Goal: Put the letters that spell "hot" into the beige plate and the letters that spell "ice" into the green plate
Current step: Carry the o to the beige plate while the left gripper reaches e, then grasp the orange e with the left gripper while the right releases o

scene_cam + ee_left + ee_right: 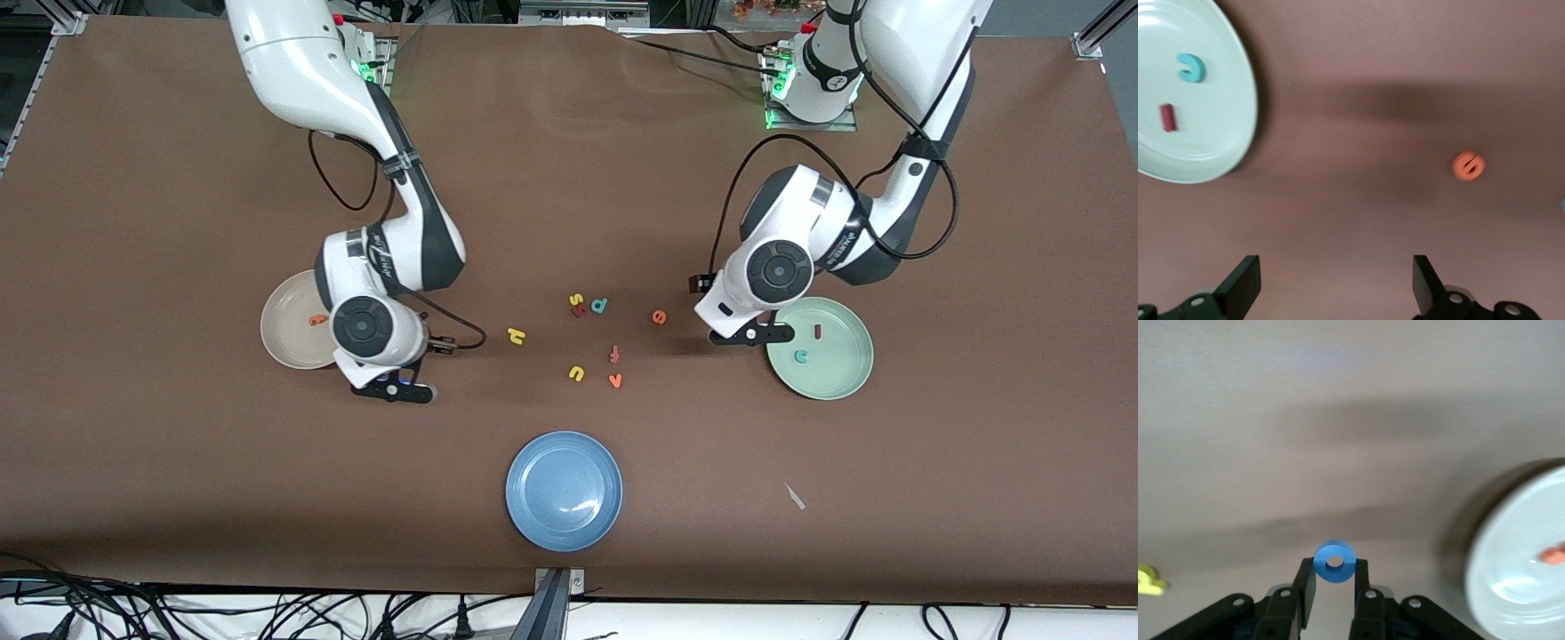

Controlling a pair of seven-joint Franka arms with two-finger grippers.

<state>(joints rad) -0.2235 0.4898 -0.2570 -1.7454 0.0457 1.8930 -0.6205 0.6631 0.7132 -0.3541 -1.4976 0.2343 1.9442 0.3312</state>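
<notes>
Brown cloth covers the table (pixel 569 178), and we describe places as on a clock face laid over the front view. At nine o'clock sits the beige plate (pixel 286 342) with the orange hooked t (pixel 316 320) already in it. Just beside its rim, toward seven o'clock, the right gripper (pixel 402 380) hangs over bare cloth with its jaws clenched on the blue o (pixel 1335 561), which the right wrist view shows held flat at the fingertips. We judge the step in hand to be carrying this o over the beige plate: we would bring it well inside the rim and low before letting go, because a light ring dropped from height or on edge may roll off. The yellow h (pixel 516 335) lies on the cloth near the centre, between the plates, not yet collected. At three o'clock the green plate (pixel 836 378) holds the dark red i (pixel 817 332) and the teal c (pixel 802 356). The left gripper (pixel 754 335) hovers at that plate's rim with its jaws released and empty. The orange e (pixel 659 316) rests on the cloth just toward the centre from it, so we take it as the left arm's remaining pick.
</notes>
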